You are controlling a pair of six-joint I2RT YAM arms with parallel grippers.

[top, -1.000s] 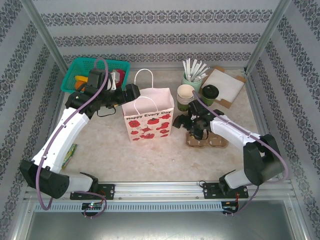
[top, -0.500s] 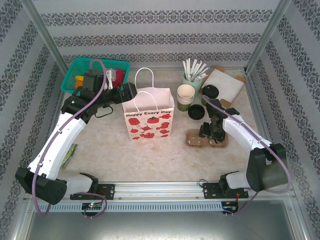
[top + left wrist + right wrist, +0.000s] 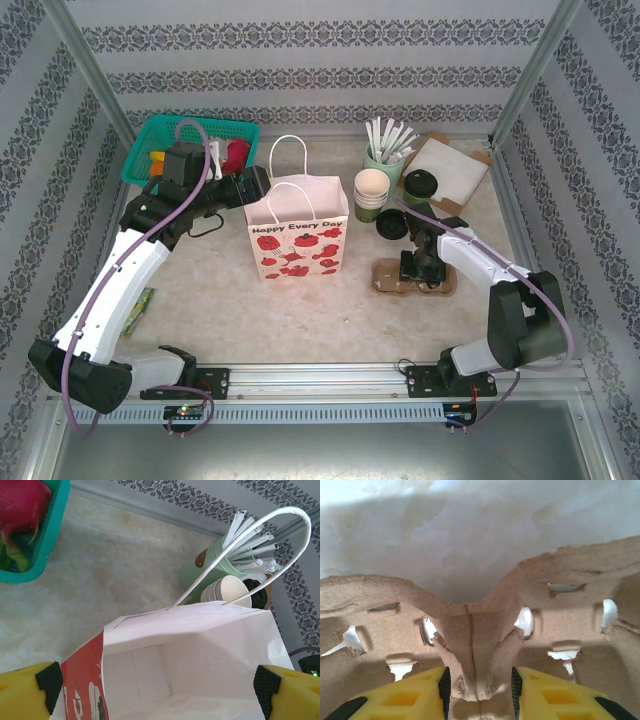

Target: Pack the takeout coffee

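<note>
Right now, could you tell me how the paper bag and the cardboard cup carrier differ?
The paper bag stands upright and open-mouthed; the cup carrier lies flat. The bag is white with red flowers; the carrier is plain brown. The left gripper hangs open above the bag's mouth, while the right gripper is closing around the carrier's centre ridge. Both rest on the table.
</note>
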